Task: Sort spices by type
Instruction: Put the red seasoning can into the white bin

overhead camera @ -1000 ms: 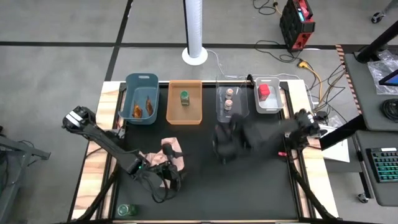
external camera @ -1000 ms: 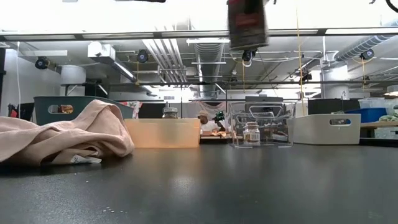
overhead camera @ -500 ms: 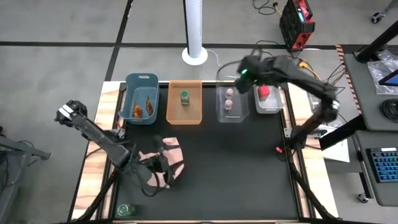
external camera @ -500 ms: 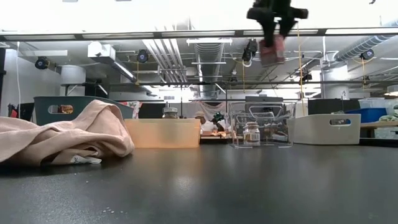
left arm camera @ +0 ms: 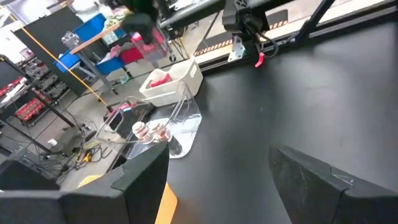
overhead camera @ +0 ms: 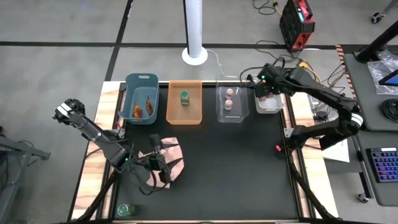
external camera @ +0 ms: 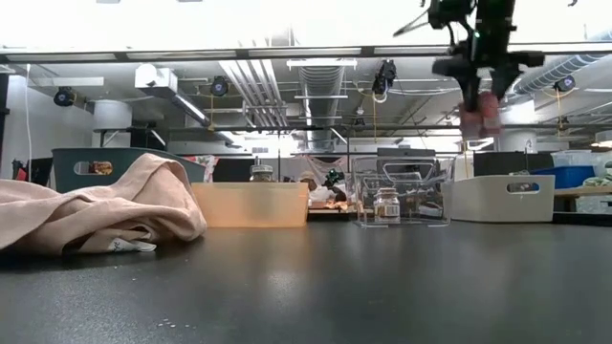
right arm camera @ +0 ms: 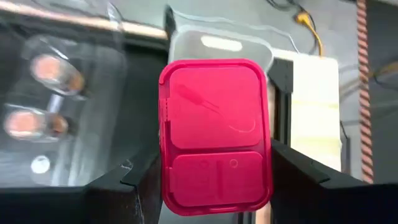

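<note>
As the right gripper (right arm camera: 214, 186) held a red boxy container (right arm camera: 214, 134) clamped above the white bin (overhead camera: 273, 102), an off-centre release risked it catching the rim and tumbling out, while the left gripper (overhead camera: 158, 168) hung open over the pink cloth (overhead camera: 174, 155).

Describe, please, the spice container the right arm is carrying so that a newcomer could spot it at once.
Start at the row of four bins along the table's far edge and go to the white plastic bin at its right end. Above it, the right pincer holds a red boxy plastic container; its twin lies in that bin.
</note>
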Motion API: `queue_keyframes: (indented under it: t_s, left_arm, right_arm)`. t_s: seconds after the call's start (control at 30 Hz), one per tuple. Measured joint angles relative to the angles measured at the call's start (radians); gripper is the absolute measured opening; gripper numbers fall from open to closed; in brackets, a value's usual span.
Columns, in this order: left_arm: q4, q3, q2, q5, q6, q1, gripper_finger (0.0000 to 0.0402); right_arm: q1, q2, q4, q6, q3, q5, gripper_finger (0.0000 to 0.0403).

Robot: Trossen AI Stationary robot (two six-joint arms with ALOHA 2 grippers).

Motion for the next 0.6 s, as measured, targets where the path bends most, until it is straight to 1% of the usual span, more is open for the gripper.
queue_keyframes:
  t_s: [0.1, 0.37, 0.5, 0.6]
  left_arm:
    - [0.031, 0.002, -0.003, 0.0, 0.011, 0.011, 0.0256]
    - [0.053, 0.002, -0.01, -0.001, 0.056, 0.017, 0.0256]
    - [0.053, 0.002, -0.032, -0.002, 0.052, 0.017, 0.0256]
    - [0.055, 0.002, -0.044, -0.001, 0.022, 0.016, 0.0256]
  right_arm:
    - [-0.016, 0.004, 0.004, 0.013, -0.055, 0.021, 0.021]
    - [-0.091, 0.075, 0.018, 0.021, -0.133, 0.198, 0.021]
    - [-0.143, 0.123, 0.075, -0.01, -0.164, 0.209, 0.021]
    - [-0.145, 0.146, 0.06, 0.003, -0.172, 0.266, 0.021]
